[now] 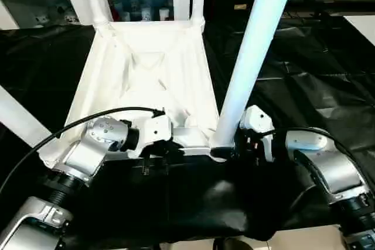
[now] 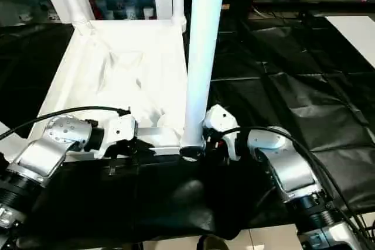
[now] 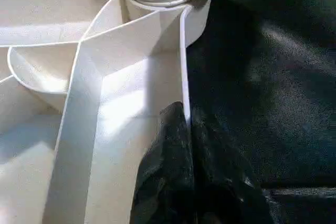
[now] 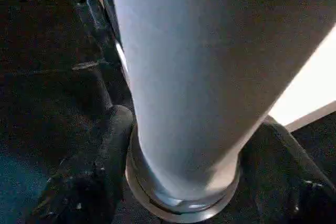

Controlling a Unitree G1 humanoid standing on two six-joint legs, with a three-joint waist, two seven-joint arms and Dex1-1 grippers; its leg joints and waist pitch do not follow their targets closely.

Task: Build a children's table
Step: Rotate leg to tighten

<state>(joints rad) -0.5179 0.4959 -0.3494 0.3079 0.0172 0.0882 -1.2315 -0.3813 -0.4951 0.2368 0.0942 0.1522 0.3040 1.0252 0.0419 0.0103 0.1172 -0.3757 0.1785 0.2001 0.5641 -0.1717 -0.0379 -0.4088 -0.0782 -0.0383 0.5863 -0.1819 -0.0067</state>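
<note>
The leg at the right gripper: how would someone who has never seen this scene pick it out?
Find the upturned white tabletop on black sheeting. The leg stands in its near corner by the right gripper. It looms biggest and nearest; the two at the far corners look thin.

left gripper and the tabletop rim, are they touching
Touching. In the left wrist view the left gripper has its black jaws closed on the thin upright rim of the tabletop, one on each side, with no gap.
</note>
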